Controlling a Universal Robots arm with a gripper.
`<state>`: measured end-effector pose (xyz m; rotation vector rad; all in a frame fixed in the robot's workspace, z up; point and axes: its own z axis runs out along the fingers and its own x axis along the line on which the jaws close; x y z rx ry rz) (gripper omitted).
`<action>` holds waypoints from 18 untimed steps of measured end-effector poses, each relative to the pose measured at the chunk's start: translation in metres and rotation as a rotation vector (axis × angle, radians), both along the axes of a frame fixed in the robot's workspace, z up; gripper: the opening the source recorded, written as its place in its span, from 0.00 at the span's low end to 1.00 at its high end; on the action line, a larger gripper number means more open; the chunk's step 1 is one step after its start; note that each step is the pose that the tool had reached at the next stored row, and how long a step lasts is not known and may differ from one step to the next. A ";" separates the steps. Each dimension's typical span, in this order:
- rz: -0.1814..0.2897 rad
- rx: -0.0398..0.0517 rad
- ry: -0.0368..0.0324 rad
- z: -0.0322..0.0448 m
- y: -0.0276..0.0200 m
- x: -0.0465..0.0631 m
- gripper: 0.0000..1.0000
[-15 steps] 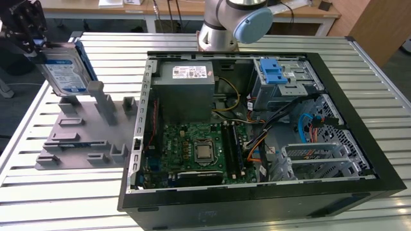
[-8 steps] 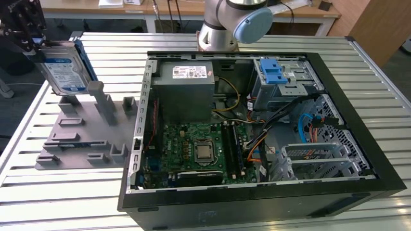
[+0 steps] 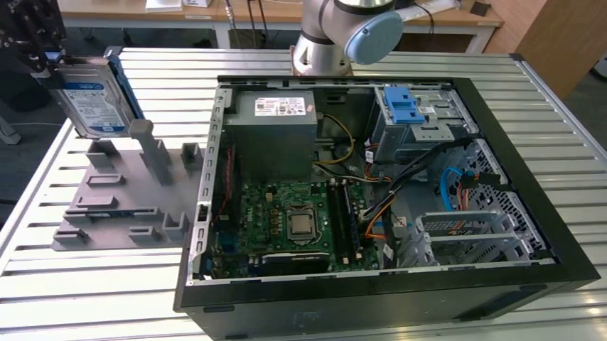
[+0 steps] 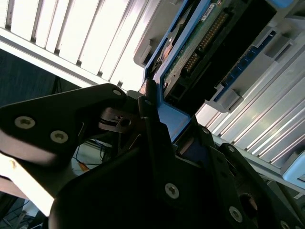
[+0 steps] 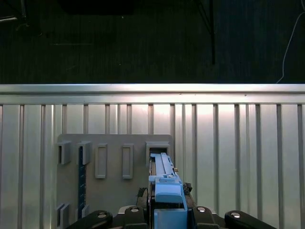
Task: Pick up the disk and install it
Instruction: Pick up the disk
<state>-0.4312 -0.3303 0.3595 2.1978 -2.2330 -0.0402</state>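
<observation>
This looks like a robotics lab or test workshop. A ribbed aluminium counter (image 3: 95,298) carries an industrial robot arm (image 3: 346,32) at its far edge, an opened desktop computer case (image 3: 360,307) with its motherboard (image 3: 284,220) bare, and a grey slotted fixture plate (image 3: 104,213). Wooden desks (image 3: 266,13) stand behind.

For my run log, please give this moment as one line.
stage: pick | gripper: shut on disk | disk: tilted, over grey rack | computer case: open, disk not installed
</observation>
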 end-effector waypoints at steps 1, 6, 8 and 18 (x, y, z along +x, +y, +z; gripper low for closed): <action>0.000 0.0000 0.0001 0.0009 0.0000 0.000 0.36; 0.000 0.0001 -0.0001 0.0050 0.0000 0.000 0.36; 0.000 0.0000 0.0000 0.0066 0.0000 0.000 0.36; 0.000 0.0000 -0.0001 0.0132 0.0000 0.000 0.36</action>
